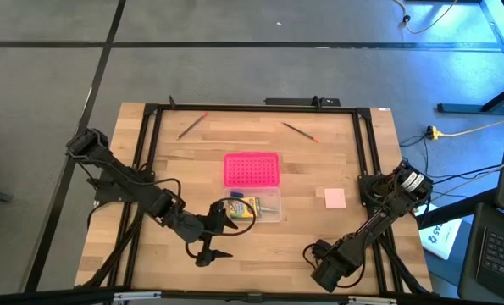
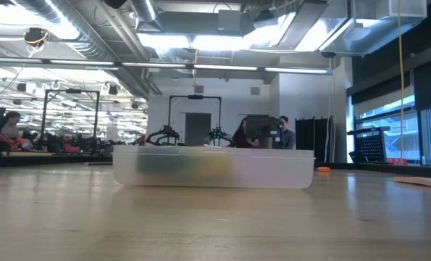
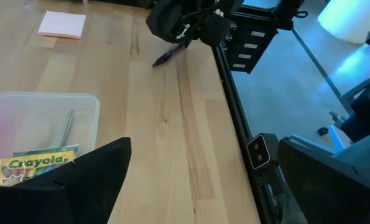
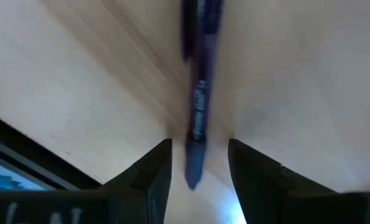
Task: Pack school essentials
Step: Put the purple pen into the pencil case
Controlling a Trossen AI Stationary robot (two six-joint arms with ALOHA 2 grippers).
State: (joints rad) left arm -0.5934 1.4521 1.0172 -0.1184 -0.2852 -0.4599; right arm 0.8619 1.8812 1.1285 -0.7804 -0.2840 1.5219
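The clear plastic box (image 1: 267,206) sits mid-table with the yellow-green crayon box (image 1: 243,208) inside it. The crayon box (image 3: 35,167) lies beside a thin grey item (image 3: 67,126). The pale pink pad (image 1: 335,197) lies flat to the right of the box. Two pencils (image 1: 192,125) (image 1: 301,131) lie near the far edge. A purple pen (image 4: 197,106) lies on the table near the near edge. My right gripper (image 4: 199,165) is open, with a finger on each side of the pen's end and gaps showing. My left gripper (image 1: 220,235) is open, just left of the clear box. The scissors cannot be made out.
The bright pink dotted lid (image 1: 252,169) lies flat just beyond the clear box. A black frame rail (image 1: 150,152) runs around the table top. The near table edge and its rail (image 3: 231,106) pass close to the pen. In the low view the clear box (image 2: 215,168) stands mid-table.
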